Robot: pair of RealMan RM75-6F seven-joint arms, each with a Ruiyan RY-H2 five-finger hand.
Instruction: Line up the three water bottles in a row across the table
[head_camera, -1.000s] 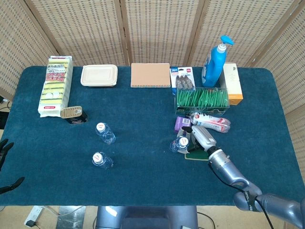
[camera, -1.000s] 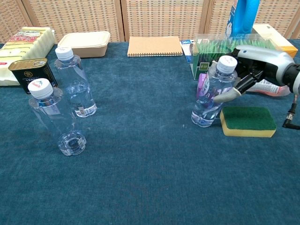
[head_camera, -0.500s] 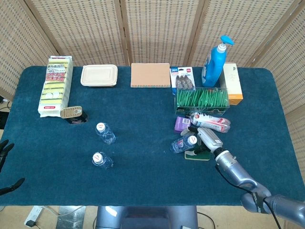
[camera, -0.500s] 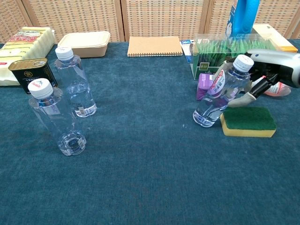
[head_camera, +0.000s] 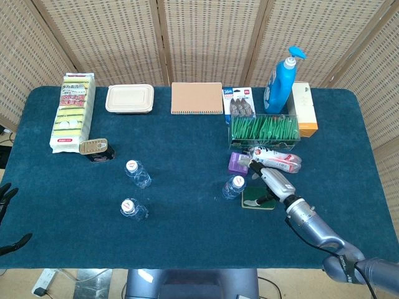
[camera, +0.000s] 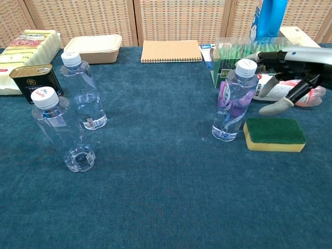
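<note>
Right arm reaches in from the lower right, forearm angled up-left across the desk. Right robot hand sits low, fingers spread apart, holding nothing; thumb tip juts down-left in chest view. Left robot hand shows only as dark fingertips at the left frame edge in head view, over the desk's left edge; its pose can't be made out.

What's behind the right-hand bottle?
Behind the bottle, a purple packet shows through it, then a box of green sachets. The packet's lower part is covered.
</note>
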